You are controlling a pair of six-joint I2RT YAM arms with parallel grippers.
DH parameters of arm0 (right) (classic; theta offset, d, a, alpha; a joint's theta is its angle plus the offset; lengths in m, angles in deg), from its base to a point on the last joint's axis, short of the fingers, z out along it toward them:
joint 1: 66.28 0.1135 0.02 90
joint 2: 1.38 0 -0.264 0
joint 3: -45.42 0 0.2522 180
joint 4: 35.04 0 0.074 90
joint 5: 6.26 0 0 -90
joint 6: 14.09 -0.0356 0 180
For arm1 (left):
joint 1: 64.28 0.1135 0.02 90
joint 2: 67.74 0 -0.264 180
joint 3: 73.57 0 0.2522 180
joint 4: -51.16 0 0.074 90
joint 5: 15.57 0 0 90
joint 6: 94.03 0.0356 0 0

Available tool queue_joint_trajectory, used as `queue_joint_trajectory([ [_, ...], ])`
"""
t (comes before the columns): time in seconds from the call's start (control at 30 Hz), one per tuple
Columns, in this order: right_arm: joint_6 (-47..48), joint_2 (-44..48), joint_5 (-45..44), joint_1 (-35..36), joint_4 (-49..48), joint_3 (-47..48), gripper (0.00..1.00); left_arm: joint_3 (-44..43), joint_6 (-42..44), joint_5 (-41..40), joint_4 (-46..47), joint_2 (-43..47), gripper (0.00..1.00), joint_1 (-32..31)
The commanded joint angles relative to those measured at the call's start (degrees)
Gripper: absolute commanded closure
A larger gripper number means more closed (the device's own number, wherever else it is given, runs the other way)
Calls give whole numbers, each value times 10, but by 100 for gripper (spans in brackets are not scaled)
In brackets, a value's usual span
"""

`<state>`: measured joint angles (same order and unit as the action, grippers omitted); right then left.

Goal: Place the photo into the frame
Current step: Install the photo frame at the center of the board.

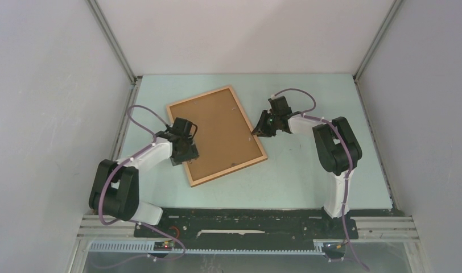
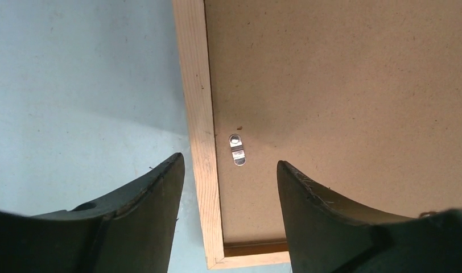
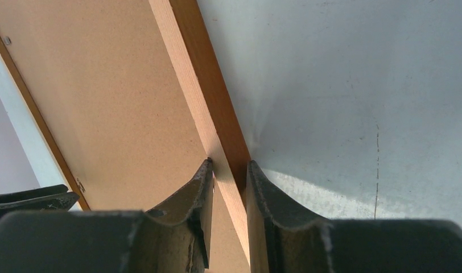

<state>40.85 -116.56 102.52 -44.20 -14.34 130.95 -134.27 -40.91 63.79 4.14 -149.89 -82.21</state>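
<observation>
The wooden frame lies face down on the table with the brown backing board set in it. The photo is hidden. My left gripper is open and hovers over the frame's left rail near its lower corner. One finger is over the table and the other over the board, with a small metal clip between them. My right gripper is shut on the frame's right rail, one finger on the board side and one on the outer side.
The pale green table is enclosed by white walls at the left, back and right. The arm bases and a black rail run along the near edge. The left gripper's fingers show in the right wrist view.
</observation>
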Motion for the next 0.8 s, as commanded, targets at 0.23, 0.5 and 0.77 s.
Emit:
queue_joint_trajectory([
  [0.23,-22,13,21,-3,-29,3,80,4,4,-21,-1,10,37,5],
  [0.5,-22,11,25,-4,-30,3,80,10,1,-19,11,-17,40,5],
  [0.77,-23,9,30,-4,-33,3,80,20,0,-21,20,-23,52,5],
])
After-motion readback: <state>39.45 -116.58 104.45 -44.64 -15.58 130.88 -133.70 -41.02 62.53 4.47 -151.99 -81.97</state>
